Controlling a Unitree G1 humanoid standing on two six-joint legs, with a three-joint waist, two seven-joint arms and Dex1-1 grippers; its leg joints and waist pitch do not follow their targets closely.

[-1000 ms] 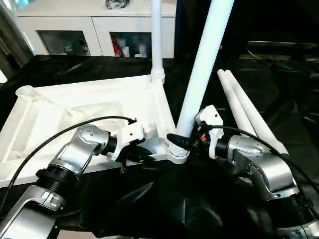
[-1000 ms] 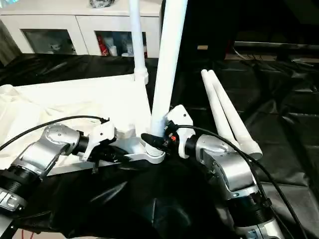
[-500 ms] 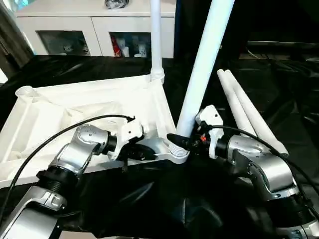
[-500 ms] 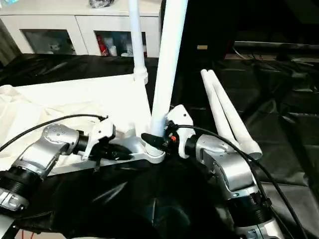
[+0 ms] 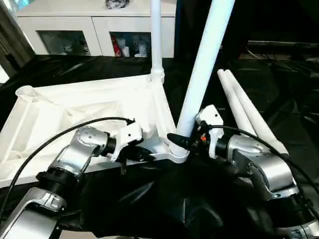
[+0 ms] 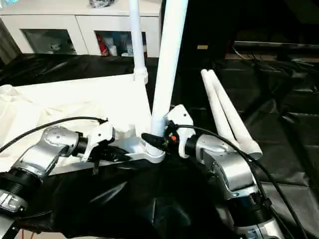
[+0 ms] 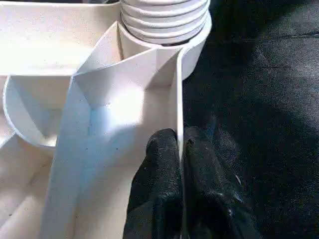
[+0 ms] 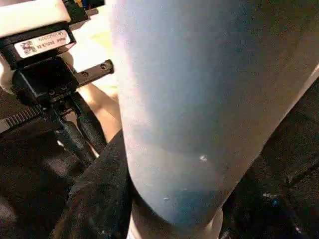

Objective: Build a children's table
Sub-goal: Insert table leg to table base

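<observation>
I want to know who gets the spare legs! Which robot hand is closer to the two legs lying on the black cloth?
The right. The right gripper holds the leaning leg just beside the two loose legs. The left gripper pinches the tabletop's rim, farther away.

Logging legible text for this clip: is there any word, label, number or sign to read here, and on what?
White label on the left pincer, seen from the right wrist: a small code square and printed lines, too small to read.
Nothing readable on the table top, legs or cabinet.
</observation>
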